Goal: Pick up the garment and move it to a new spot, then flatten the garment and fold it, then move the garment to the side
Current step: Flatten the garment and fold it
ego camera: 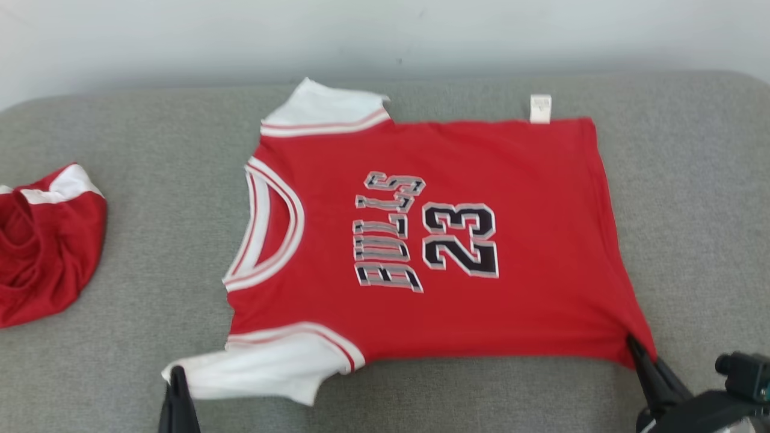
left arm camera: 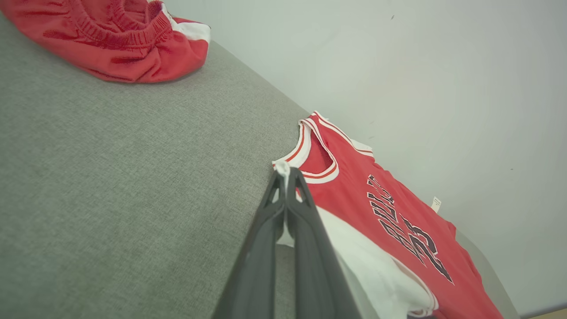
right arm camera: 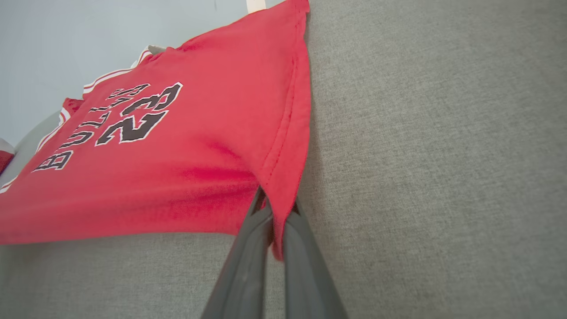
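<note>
Currently gripped: the jersey [ego camera: 457, 240], at two points along its near edge.
Left gripper [left arm camera: 287, 177]: fingers clenched on the tip of the white near sleeve [ego camera: 264, 367]; a fold of white cloth shows between the fingertips.
Right gripper [right arm camera: 278, 201]: fingers pinched on the near hem corner [right arm camera: 283, 177]; the red cloth puckers toward the pinch.
Garment location: mid-cushion [ego camera: 150, 252], front side up, collar toward the robot's left, hem toward its right.
Reason for hold: two grips set well apart on one edge keep that edge taut. This suits spreading the cloth flat, or carrying the near edge over to the far edge as a fold; probably the flatten-and-fold stage.
Flatness: the body lies mostly smooth; creases radiate from the right pinch.
Far edge: the far sleeve [ego camera: 325, 108] and the white tag [ego camera: 540, 108] lie near the cushion's back edge, close under the wall [ego camera: 385, 36]. Little room remains for pushing away.
Left side: red shorts [ego camera: 42, 246] lie bunched, well apart from the collar, with bare cushion between.
Right side: bare cushion beyond the hem, the widest free area for setting the jersey aside.
Near side: a bare strip runs in front of the jersey; the cushion's front edge cannot be seen.
</note>
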You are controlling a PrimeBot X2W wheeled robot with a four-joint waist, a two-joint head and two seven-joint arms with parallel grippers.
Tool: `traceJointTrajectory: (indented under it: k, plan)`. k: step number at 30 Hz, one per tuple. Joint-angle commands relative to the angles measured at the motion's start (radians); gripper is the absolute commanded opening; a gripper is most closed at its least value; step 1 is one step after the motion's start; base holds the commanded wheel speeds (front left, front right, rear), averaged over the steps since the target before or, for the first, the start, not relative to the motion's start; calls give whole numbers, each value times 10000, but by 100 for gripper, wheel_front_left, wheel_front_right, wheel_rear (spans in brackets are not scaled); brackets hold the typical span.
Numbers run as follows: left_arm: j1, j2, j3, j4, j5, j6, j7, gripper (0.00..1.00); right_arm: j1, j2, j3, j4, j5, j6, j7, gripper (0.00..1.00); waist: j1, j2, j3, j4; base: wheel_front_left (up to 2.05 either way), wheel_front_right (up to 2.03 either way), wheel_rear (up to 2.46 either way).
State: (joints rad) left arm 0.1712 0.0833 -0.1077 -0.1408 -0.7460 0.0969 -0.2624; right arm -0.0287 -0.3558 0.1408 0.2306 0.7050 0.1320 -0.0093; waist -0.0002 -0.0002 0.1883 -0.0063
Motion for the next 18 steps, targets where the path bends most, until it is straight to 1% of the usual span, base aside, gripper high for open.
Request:
traceJointTrajectory:
  k: [1, 5, 8, 11, 12, 14, 18]
  plan:
    - [217, -35, -9, 66, 97, -38, -34, 0, 334, 106, -218, -138, -108, -26, 228, 0, 2, 2, -302, 151, 0, 0, 0]
    - [351, -9, -300, 223, 380, -187, -34, 0, 901, 391, -749, -539, -364, -26, 832, 0, 2, 2, -453, 178, 0, 0, 0]
    - [51, 83, -358, 218, 600, -274, -33, 0, 968, 719, -974, -912, -452, -26, 1203, 0, 2, 2, -440, 75, 0, 0, 0]
    - [-392, 332, -437, 301, 794, -423, 94, 0, 789, 1007, -1114, -1136, -381, -26, 1657, 0, 2, 2, -381, -115, 0, 0, 0]
    - [-392, 332, -437, 301, 794, -423, 94, 0, 789, 1007, -1114, -1136, -381, -26, 1657, 0, 2, 2, -381, -115, 0, 0, 0]
    - [-787, 520, -444, 399, 910, -479, 211, 0, 572, 1116, -1134, -1214, -281, -26, 1986, 0, 2, 2, -334, -260, 0, 0, 0]
    - [-1766, 915, -552, 761, 1058, -754, 551, 0, 63, 1350, -1201, -1138, -23, -26, 2586, 0, 2, 2, -160, -519, 0, 0, 0]
